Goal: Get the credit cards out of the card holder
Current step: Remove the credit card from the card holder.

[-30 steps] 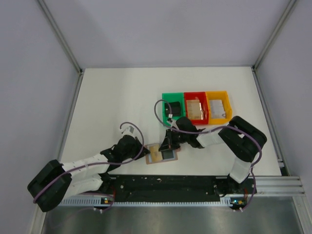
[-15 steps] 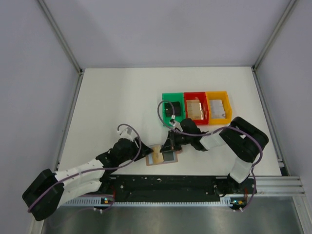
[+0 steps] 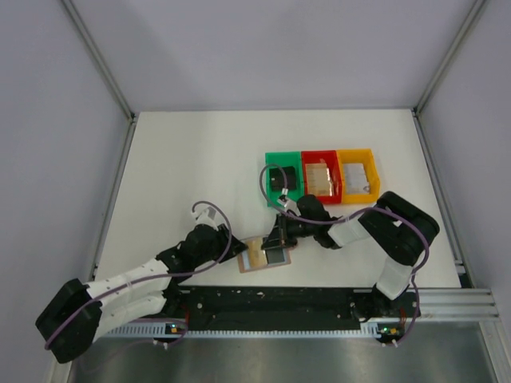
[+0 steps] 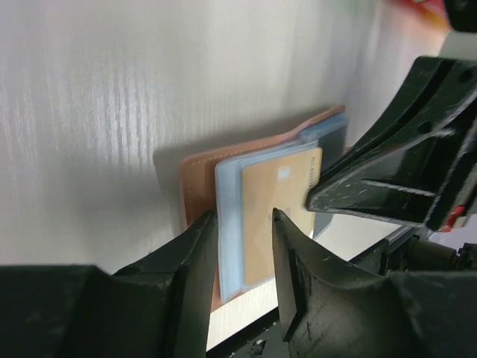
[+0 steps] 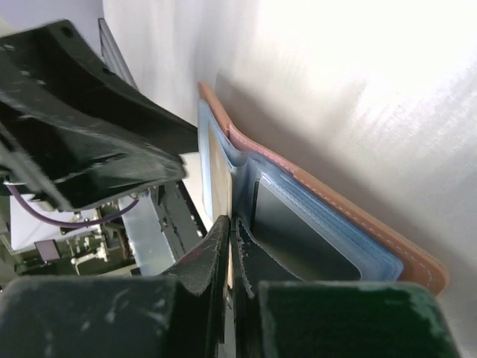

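Since a second ago the left arm has been stretched out lower along the table point(image 3: 192, 159), and its gripper has been opened from shut. The wallet point(image 3: 267, 254) has barely shifted and is found lying open, below and slightly left of the green bin point(image 3: 283, 155), toward the arm bases. The left gripper point(image 3: 239, 257) is seen partly open at the wallet's end farther left of that bin. Its fingers point(image 4: 197, 253) are set either side of the blue-grey pocket edge and the tan card point(image 4: 279, 186), and no clamp on either is shown. The right gripper point(image 3: 275, 242) is fully shut with the wallet's thin edge between its fingers. Its tips are closed on that edge by the fold, beside the pocket that holds a dark card point(image 5: 298, 235), so the wallet appears to be pinned there. For the step in hand, the tan card's free edge alone should be taken, not the pocket layer or the leather under it. The left fingers would be best settled onto that edge before being closed. The pull should then be made flat, along the pocket and away from the fold, while the right gripper's pressure is kept on. If that pressure is lifted, the whole wallet is likely to be dragged along.
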{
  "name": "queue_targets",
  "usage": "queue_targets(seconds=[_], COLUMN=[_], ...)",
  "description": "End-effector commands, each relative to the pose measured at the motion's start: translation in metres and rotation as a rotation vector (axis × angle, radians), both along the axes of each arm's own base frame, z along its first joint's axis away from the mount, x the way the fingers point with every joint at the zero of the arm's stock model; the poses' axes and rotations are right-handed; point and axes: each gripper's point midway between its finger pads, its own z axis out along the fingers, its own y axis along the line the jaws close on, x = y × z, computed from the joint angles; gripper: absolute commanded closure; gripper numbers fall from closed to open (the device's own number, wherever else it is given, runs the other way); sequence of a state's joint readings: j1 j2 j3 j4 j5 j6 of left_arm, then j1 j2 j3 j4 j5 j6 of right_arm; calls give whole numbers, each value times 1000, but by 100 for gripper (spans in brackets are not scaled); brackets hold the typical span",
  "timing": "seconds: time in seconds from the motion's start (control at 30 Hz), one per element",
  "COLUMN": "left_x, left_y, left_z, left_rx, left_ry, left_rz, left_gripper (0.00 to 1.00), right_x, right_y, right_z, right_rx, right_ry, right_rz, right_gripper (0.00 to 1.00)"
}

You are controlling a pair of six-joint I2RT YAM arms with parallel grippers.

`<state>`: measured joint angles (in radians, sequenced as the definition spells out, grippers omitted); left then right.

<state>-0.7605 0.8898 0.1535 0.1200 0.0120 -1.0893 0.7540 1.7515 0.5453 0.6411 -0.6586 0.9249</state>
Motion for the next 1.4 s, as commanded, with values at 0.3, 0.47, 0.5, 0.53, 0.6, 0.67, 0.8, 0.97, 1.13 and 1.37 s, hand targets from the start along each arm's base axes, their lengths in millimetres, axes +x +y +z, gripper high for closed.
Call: queue_targets(seconds=[0.3, 0.47, 0.5, 0.53, 0.6, 0.67, 0.8, 0.97, 1.13, 1.37], left_x=[34, 44, 45, 45, 47, 49, 51, 49, 45, 37], left_y=[-9, -19, -22, -24, -27, -28, -27, -28, -25, -19], left_z=[52, 41, 39, 37, 33, 32, 26, 14, 4, -5], left_rx=[8, 36, 37, 40, 45, 50, 73, 92, 115, 135], left_ry=[-152, -138, -133, -128, -121, -125, -117, -81, -38, -9], left_rz=[22, -2, -11, -16, -26, -27, -27, -38, -40, -39], left_gripper=[59, 67, 68, 69, 74, 75, 78, 82, 85, 90], right_x=[15, 15, 15, 15, 14, 14, 15, 15, 14, 15], right_y=[-3, -2, -2, -2, -2, -2, -2, -2, -2, -3], right_z=[-13, -13, -14, -13, -14, -13, -13, -14, -14, -14], right_rx=[-115, -125, -128, -127, -130, -129, -130, -132, -134, -138], right_ry=[-67, -73, -72, -73, -75, -77, -76, -79, -77, -79], right_rz=[1, 5, 7, 7, 12, 13, 13, 13, 13, 9], right_gripper=[100, 100, 100, 100, 100, 100, 100, 100, 100, 100])
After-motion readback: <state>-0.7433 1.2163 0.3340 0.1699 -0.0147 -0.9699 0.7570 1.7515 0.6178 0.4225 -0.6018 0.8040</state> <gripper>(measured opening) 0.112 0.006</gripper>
